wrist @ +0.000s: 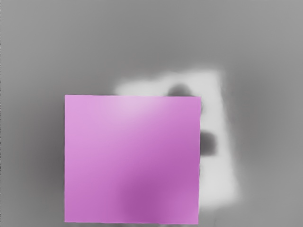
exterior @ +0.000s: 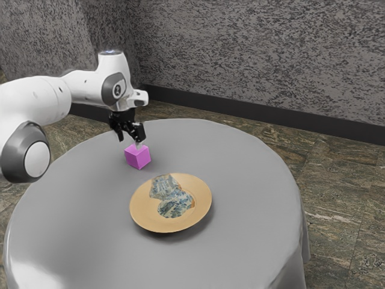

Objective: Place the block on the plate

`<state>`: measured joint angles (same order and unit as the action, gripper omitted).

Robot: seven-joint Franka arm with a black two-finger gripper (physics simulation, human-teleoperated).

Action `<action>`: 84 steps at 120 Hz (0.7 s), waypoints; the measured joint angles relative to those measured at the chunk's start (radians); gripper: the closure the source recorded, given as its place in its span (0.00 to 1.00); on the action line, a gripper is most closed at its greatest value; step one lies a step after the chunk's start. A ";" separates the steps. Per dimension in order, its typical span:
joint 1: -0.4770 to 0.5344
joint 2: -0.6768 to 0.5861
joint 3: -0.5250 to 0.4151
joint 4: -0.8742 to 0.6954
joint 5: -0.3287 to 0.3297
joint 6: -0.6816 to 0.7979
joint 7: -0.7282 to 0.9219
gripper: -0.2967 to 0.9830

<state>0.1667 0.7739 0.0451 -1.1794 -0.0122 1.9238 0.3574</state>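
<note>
Speckled walls [exterior: 252, 54] rise behind a round grey table [exterior: 252, 180], where the pink block [exterior: 138, 156] sits flat, a cube with sides alike, one upright edge facing the exterior camera. Parted and grasping nothing, the fingers [exterior: 141, 132] of the gripper [exterior: 130, 141] point down over the block, which lies just below their tips, near the plate [exterior: 144, 220].

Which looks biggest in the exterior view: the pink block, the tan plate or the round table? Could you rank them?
Largest to smallest, as they look there:
1. Round table, even cut off by the picture's lower edge
2. Tan plate
3. Pink block
</note>
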 joint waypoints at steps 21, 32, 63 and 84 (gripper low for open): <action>0.012 0.036 -0.010 0.031 0.000 0.014 0.012 0.23; 0.013 0.058 -0.012 0.051 0.000 0.019 0.018 0.23; 0.023 0.101 -0.022 0.073 -0.006 0.033 0.036 0.23; 0.029 0.123 -0.027 0.084 -0.009 0.045 0.048 0.23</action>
<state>0.1961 0.8972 0.0180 -1.0949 -0.0209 1.9692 0.4056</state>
